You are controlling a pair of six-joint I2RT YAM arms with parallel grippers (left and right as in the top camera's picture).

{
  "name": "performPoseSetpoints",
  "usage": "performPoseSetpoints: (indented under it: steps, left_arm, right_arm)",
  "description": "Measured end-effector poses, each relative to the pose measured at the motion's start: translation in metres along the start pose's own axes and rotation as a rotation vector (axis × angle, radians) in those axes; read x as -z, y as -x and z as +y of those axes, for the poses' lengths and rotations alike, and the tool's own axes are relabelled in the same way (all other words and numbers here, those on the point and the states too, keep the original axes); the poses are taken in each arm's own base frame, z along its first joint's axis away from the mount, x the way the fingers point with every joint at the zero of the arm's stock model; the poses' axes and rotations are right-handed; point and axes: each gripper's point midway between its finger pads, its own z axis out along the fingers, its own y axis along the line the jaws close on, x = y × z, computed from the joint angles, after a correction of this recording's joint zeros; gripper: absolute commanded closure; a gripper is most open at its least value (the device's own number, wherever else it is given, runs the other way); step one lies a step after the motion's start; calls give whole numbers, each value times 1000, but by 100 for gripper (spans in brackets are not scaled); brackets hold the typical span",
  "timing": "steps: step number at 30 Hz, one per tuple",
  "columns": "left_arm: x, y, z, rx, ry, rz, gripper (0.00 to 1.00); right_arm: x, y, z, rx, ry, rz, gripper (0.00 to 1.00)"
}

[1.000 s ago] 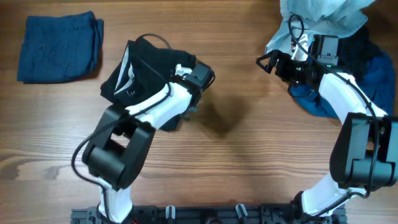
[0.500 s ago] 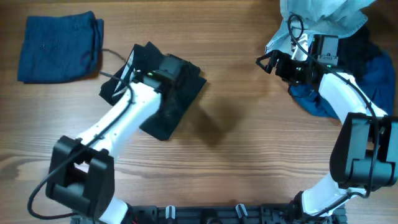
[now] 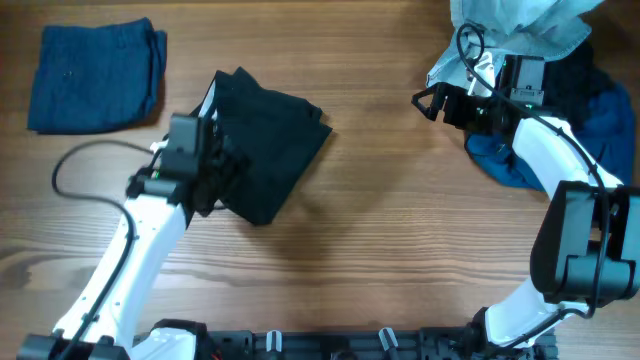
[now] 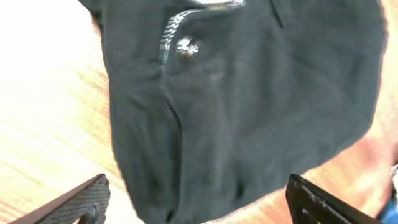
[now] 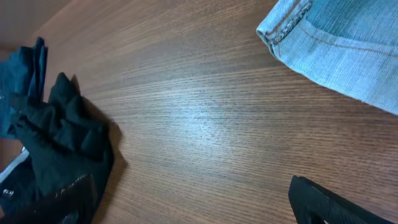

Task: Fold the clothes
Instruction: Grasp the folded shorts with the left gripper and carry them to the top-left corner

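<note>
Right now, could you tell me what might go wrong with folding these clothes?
1. The left claw hangs open over the edge of the shorts. Closing there may pinch only one layer and pull the layers apart.
2. The right arm lies across the unfolded pile, and its cable loops over the denim. Moving off could snag or drag a piece.

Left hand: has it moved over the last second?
Yes. The left hand swung leftward across the black shorts, ending closer to the folded dark blue garment.
</note>
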Motion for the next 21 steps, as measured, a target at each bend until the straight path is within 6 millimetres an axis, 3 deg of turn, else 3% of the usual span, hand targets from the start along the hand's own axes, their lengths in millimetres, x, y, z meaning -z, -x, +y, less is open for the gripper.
performPoseSetpoints:
  steps: [5, 12, 18, 21]
  left_arm:
    - [-31, -12, 30, 64, -47, 38, 3]
    - [-36, -2, 44, 67, 12, -33, 2]
    - [-66, 9, 44, 41, 32, -62, 3]
    - [-75, 21, 29, 29, -20, -101, 5]
  right_arm:
    - [0, 0, 0, 1, 0, 1, 0]
    - [0, -2, 0, -3, -1, 7, 0]
    - [0, -2, 0, -3, 0, 7, 0]
    - [0, -2, 0, -3, 3, 7, 0]
